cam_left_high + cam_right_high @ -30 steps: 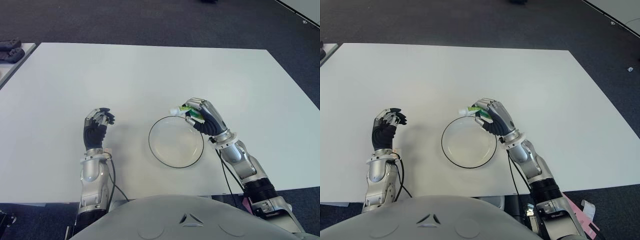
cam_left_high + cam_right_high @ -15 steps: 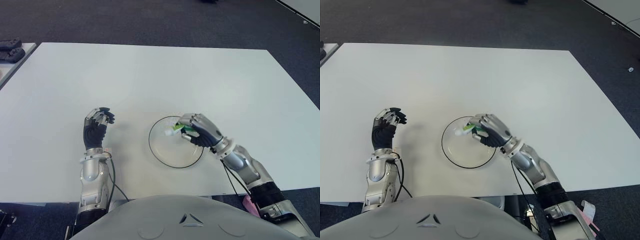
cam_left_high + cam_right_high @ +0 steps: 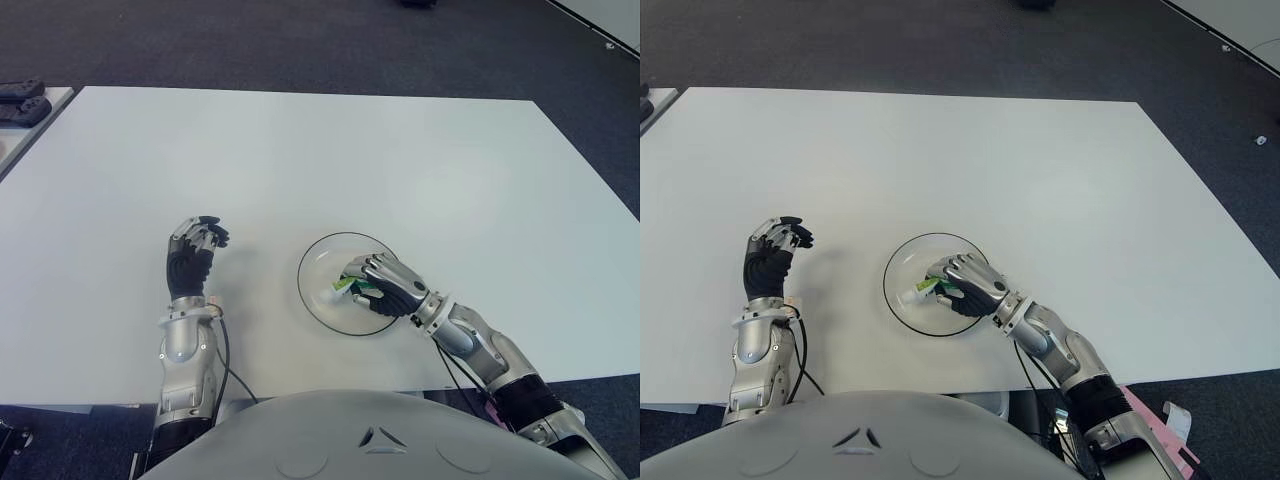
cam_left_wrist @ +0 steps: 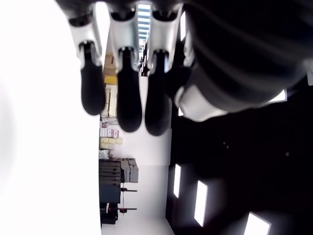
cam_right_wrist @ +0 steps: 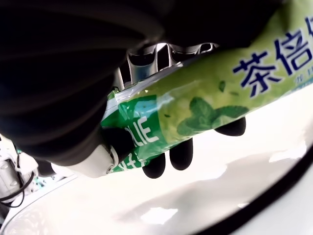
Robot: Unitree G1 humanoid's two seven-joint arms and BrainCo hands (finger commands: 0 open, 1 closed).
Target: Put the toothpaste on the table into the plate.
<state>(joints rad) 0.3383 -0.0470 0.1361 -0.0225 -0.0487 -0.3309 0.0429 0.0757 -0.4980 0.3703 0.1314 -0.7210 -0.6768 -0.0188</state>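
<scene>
White table (image 3: 300, 150), dark carpet (image 3: 300, 40) beyond; right hand (image 3: 385, 287) clutching toothpaste (image 3: 343, 287) over plate (image 3: 312, 262); left hand (image 3: 192, 252) curled, empty.

The right hand (image 3: 385, 287) hides most of the toothpaste (image 3: 343, 288) over the plate (image 3: 318, 262).

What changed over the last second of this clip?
The right hand carried the toothpaste from the plate's far rim in over the dish, toward the robot, and lowered it. It still grips the tube. The plate and the curled left hand stayed put.
</scene>
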